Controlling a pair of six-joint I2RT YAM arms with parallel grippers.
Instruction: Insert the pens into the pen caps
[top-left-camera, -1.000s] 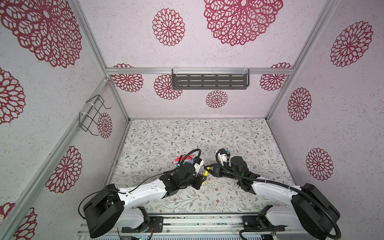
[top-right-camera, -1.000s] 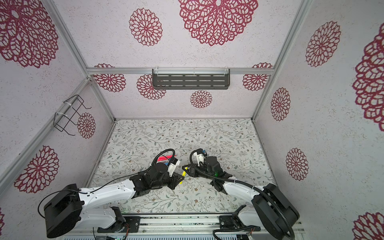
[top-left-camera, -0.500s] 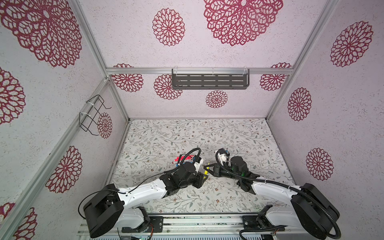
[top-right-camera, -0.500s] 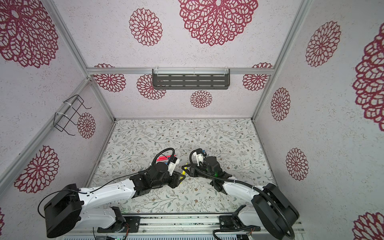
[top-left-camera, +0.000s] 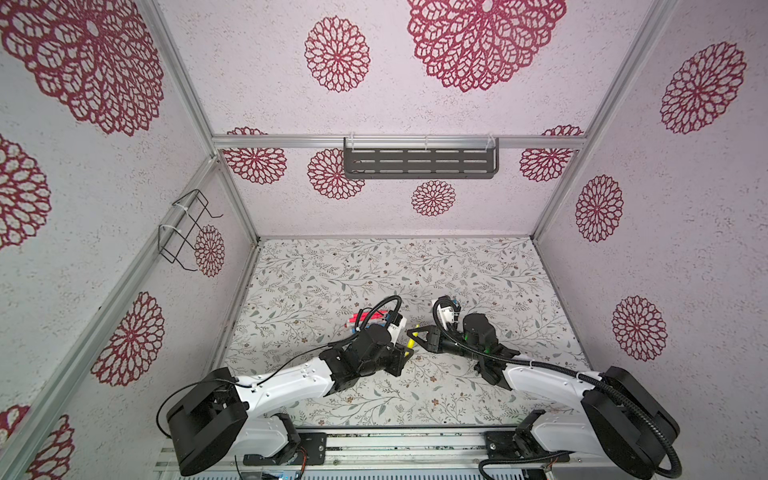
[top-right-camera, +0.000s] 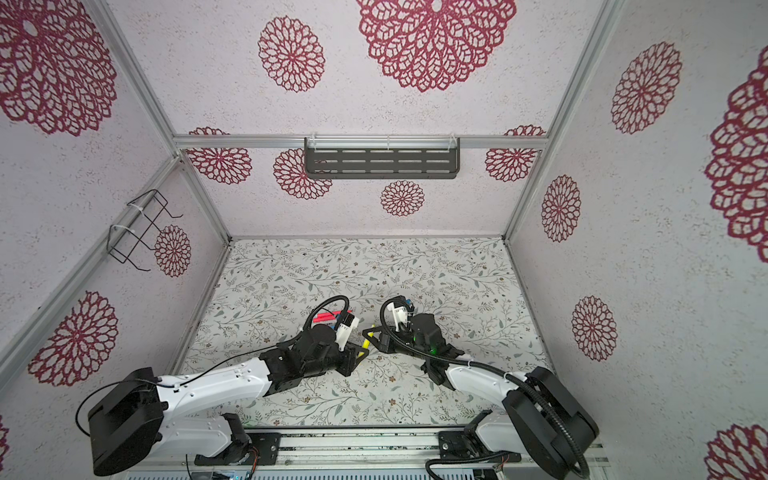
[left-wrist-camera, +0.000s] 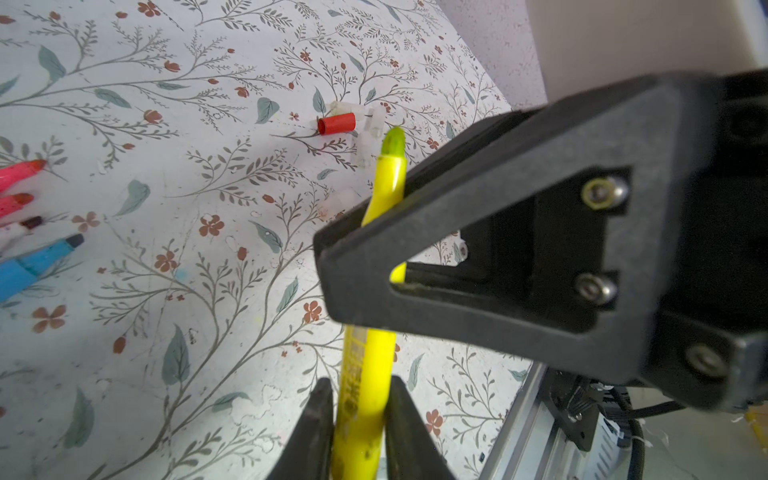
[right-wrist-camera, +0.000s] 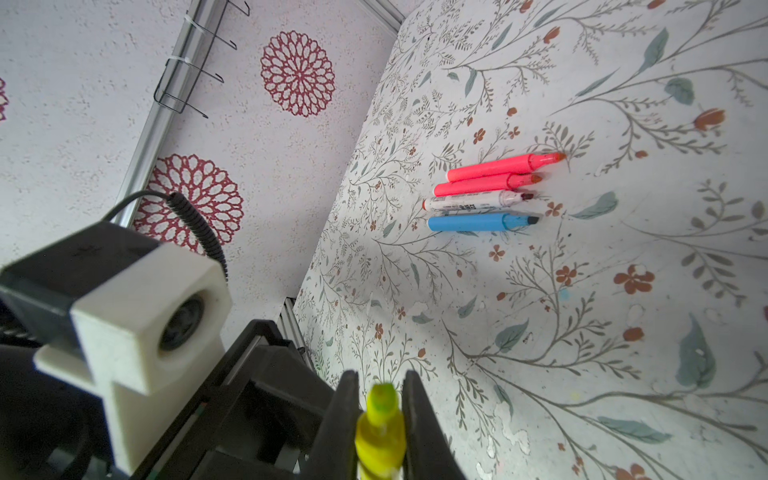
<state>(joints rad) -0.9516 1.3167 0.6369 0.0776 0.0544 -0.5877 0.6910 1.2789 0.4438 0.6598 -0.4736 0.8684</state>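
A yellow pen (left-wrist-camera: 365, 374) hangs above the floral table, held at both ends. My left gripper (left-wrist-camera: 359, 388) is shut on its barrel. My right gripper (right-wrist-camera: 380, 384) is shut on it just behind the green tip (right-wrist-camera: 380, 399). In both top views the two grippers meet at the pen (top-left-camera: 411, 343) (top-right-camera: 366, 343). Two pinkish-red pens (right-wrist-camera: 498, 165), a white pen (right-wrist-camera: 473, 202) and a blue pen (right-wrist-camera: 478, 222) lie side by side on the table. A red pen cap (left-wrist-camera: 336, 124) lies among clear pen caps (left-wrist-camera: 376, 122) beyond the yellow tip.
The left arm's white camera block (right-wrist-camera: 145, 311) sits close beside my right gripper. A wire rack (top-left-camera: 183, 232) hangs on the left wall and a dark shelf (top-left-camera: 419, 163) on the back wall. The metal rail (top-left-camera: 395, 444) runs along the near table edge.
Both arms stay almost where they were, and the yellow pen remains between the two grippers. No other pen or cap has moved.
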